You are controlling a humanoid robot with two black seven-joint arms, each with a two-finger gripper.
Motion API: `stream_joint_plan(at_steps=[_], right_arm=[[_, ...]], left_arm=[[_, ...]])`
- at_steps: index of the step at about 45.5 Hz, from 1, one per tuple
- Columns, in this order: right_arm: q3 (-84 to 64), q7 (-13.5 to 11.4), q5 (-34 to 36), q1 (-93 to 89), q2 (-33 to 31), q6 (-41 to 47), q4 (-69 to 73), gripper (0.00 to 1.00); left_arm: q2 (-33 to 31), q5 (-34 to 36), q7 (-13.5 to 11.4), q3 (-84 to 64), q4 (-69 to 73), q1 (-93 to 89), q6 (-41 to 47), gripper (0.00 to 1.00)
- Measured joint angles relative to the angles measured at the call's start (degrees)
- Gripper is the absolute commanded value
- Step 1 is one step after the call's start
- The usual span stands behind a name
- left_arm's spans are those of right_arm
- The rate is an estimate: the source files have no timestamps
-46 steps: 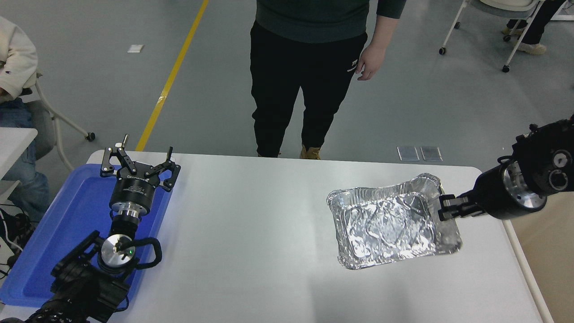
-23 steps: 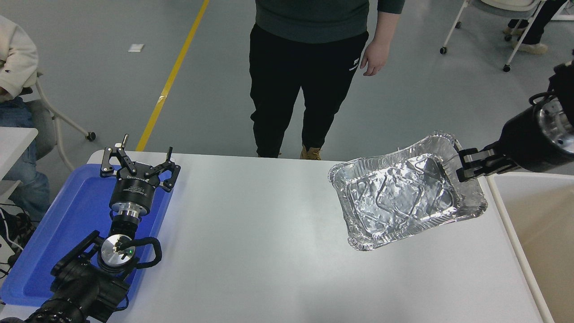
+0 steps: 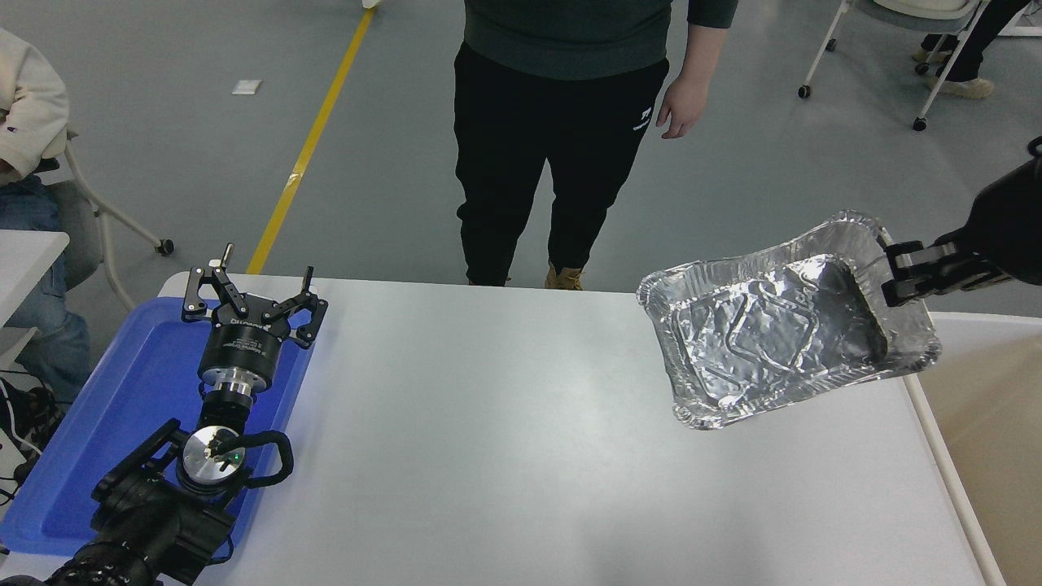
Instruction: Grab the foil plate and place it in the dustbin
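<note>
right gripper [image 3: 894,281] clamps foil plate [image 3: 773,334] by its right rim | plate juts left over bench [image 3: 505,456] | your dustbin [image 3: 989,423] lies right | left gripper [image 3: 254,299] spread, parked

foil plate [image 3: 773,342] above table [image 3: 505,456] right edge, dustbin [image 3: 989,423] beside.

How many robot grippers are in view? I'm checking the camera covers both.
2. The left gripper is parked open over the blue tray at lower left; the right gripper at the right edge grips the foil plate by its rim.
</note>
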Motion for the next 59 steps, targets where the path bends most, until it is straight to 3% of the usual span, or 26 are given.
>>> stream_joint_plan(at_steps=[12, 30, 36, 45, 59], right_arm=[[1.7, 0.3, -10.1, -9.1, -9.8, 0.1, -10.4, 0.0], [21.9, 1.0, -15.5, -36.8, -19.0, -0.2, -32.4, 0.0], [26.9, 2.9, -15.9, -46.0, -19.4, -1.0, -40.2, 0.0], [31.1, 8.3, -15.5, -61.9, -15.7, -4.5, -56.1, 0.0], [33.2, 11.8, -10.9, -81.9, -9.9, -10.9, -73.3, 0.0]], left_arm=[[0.0, -0.1, 0.0, 0.0, 0.0, 0.0, 0.0, 1.0], [0.0, -0.2, -0.1, 0.0, 0.0, 0.0, 0.1, 1.0], [0.0, -0.2, -0.1, 0.0, 0.0, 0.0, 0.1, 1.0], [0.0, -0.2, -0.1, 0.0, 0.0, 0.0, 0.1, 1.0], [0.0, -0.2, -0.1, 0.0, 0.0, 0.0, 0.1, 1.0]])
